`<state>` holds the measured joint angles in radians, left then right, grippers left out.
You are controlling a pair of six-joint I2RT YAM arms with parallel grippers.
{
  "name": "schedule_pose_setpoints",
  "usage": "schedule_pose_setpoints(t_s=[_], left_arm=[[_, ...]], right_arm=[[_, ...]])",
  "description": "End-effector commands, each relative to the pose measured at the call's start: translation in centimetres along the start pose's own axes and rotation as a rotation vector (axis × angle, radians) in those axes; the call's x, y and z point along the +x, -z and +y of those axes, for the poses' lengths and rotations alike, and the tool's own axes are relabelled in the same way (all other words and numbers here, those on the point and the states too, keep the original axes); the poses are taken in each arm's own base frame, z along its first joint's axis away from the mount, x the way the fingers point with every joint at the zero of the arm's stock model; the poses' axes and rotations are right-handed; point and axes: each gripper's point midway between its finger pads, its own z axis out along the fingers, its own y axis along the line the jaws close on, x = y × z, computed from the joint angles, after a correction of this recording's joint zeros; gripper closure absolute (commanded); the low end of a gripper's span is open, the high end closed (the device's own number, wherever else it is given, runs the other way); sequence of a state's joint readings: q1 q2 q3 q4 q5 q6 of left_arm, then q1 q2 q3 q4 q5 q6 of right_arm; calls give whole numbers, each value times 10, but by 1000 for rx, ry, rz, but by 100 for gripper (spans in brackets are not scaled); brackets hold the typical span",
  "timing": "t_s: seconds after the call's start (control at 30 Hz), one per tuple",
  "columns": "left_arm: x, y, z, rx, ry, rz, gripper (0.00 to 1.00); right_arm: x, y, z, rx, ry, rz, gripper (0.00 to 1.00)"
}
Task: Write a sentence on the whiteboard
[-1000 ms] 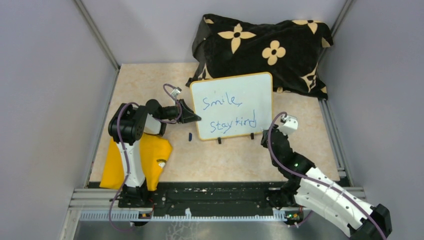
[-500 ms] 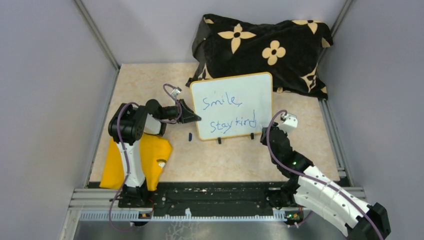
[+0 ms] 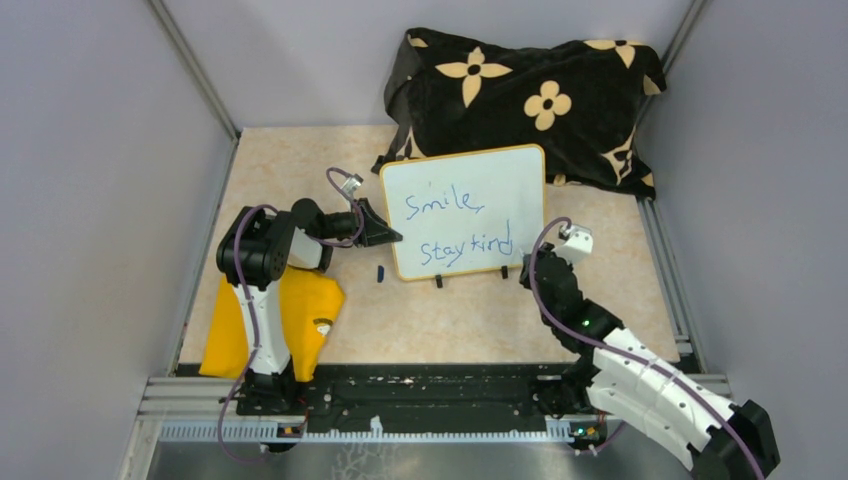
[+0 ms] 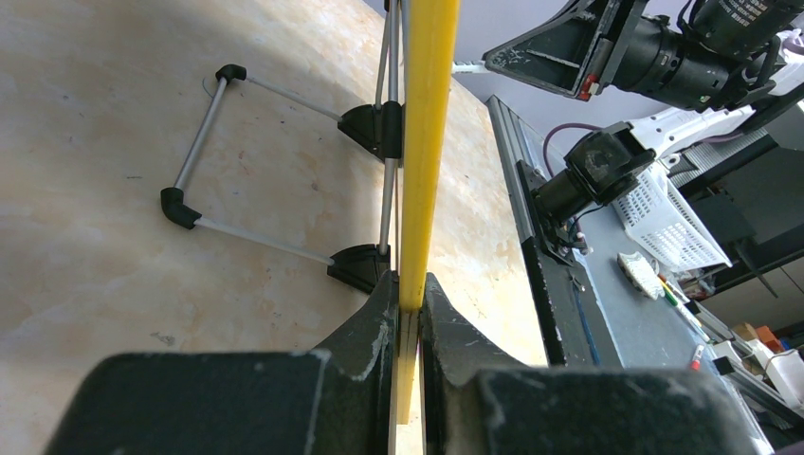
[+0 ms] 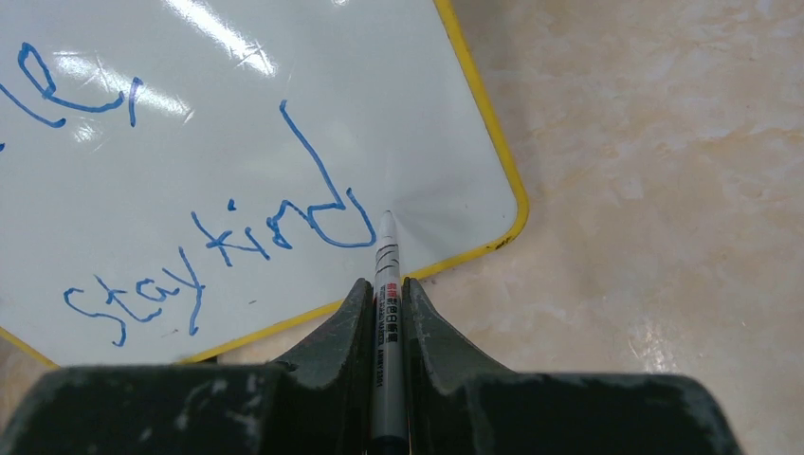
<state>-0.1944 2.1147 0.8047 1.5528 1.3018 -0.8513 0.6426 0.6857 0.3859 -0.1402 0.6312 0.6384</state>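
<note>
**Yellow item**: lying flat on the desk at the near left, partly under the left arm. What it is cannot be told.

**Left arm:** reaching rightward to the board's left edge. Left jaws are clamping together on the yellow rim, as the left wrist view shows, with the rim running straight between them.

**Small dark-blue piece**: lying on the desk just below the left jaws, beside the board's lower left corner.

**Whiteboard**: standing propped and tilted back at mid-desk, its top edge lying just in front of the black flowered cloth. It is carrying blue handwriting, "Smile," above "stay kind". Two black feet are resting on the desk at the lower edge. A wire stand is bracing it from behind.

**Marker**: white-bodied, its tip touching the board just right of the final "d", near the lower right corner.

**Right arm**: stretching in from the near right. Right jaws are pinching tight on the marker barrel.

**Black flowered cloth:** lying bunched against the back wall, right of centre.
</note>
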Motion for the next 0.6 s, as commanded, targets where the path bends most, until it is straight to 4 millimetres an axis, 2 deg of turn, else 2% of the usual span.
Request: schedule_pose_setpoints(t_s=[0.0, 0.57], left_arm=[[13, -1, 5, 15, -54, -2, 100], [12, -1, 4, 15, -55, -3, 100]], right_arm=[[-12, -4, 5, -18, -33, -41, 100], [4, -9, -2, 8, -15, 3, 100]])
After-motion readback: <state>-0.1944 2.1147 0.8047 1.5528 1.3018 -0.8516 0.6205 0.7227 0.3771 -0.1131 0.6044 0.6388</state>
